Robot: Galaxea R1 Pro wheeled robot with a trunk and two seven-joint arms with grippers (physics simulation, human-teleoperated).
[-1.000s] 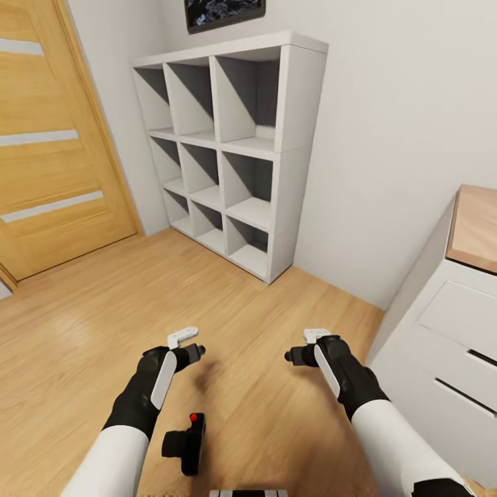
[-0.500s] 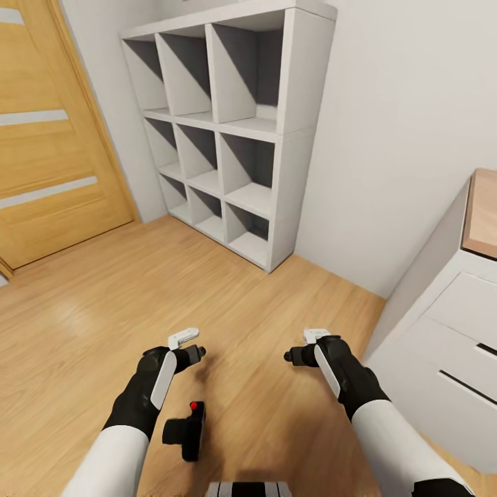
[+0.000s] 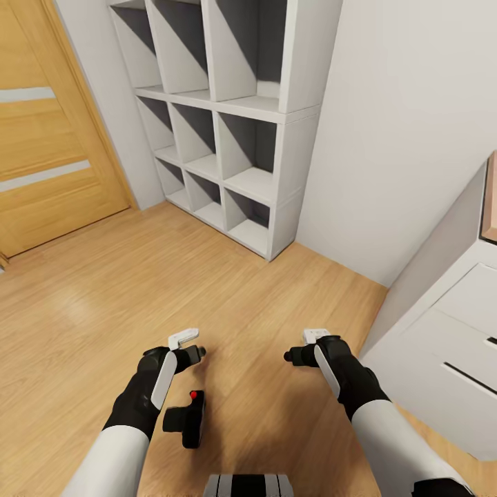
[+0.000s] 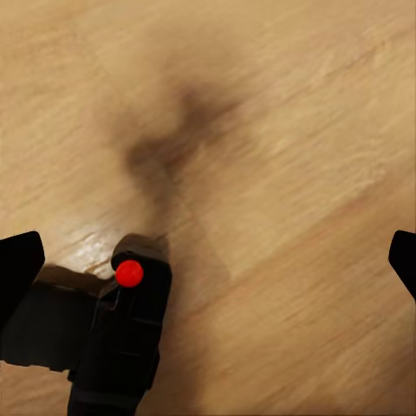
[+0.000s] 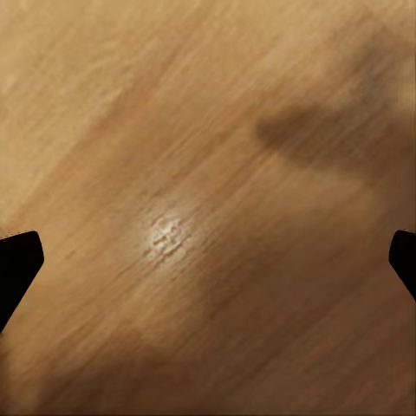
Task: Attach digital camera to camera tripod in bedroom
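The digital camera (image 3: 186, 426) lies on the wood floor (image 3: 103, 304), just beside the left tool (image 3: 185, 345). Both tools, left and right (image 3: 304, 348), are wide and hold nothing. I judge the pickup is not yet begun; next, the left tool must come down around the camera.

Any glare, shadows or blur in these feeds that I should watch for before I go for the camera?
Head view: sharp, soft sheen on the floor, straight shelf edges lean from wide-angle distortion. Left wrist view: soft overall, dark blurry shadow above the camera, whose red button reads clearly. Right wrist view: small bright glare spot on the planks, diffuse shadow toward one corner.
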